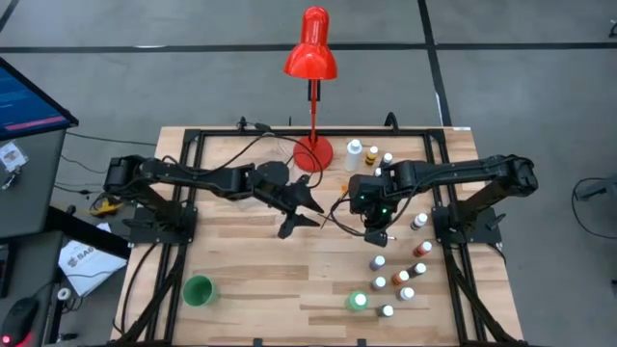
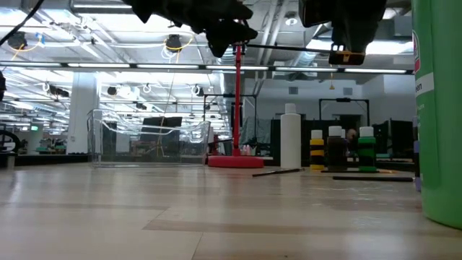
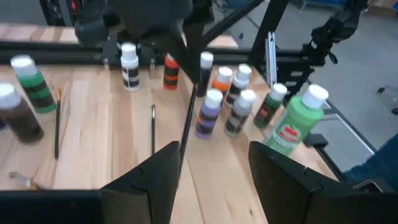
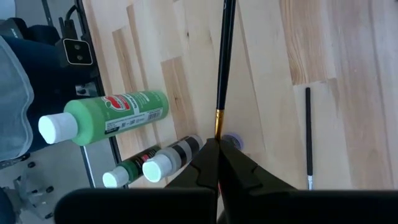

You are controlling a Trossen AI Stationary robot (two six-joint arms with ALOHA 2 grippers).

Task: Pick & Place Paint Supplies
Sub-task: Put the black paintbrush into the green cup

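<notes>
My right gripper (image 4: 217, 144) is shut on a thin dark-handled brush (image 4: 224, 56) and holds it in the air over the middle of the table. My left gripper (image 3: 214, 168) hangs open opposite it (image 1: 308, 205). The brush's free handle end (image 3: 181, 144) reaches down beside one left finger (image 3: 163, 174); I cannot tell whether they touch. Several small white-capped paint bottles (image 1: 403, 278) stand on the table's right side, with a bigger green bottle (image 4: 115, 112) among them. Two other brushes (image 3: 153, 127) (image 3: 57, 124) lie flat on the wood. My right gripper pinches the brush between its two fingertips, right behind the gold ferrule (image 4: 217, 124). The brush lies across the fingers, and the long handle runs on past them toward my left gripper. The brush is lifted clear of the table.
A red desk lamp (image 1: 310, 53) stands on its base (image 1: 312, 152) at the far middle, with more bottles (image 1: 370, 154) beside it. A green cup (image 1: 198, 290) sits near the front left. A clear box (image 2: 151, 137) stands at the left under my left arm. A further brush (image 4: 308, 134) lies on the table.
</notes>
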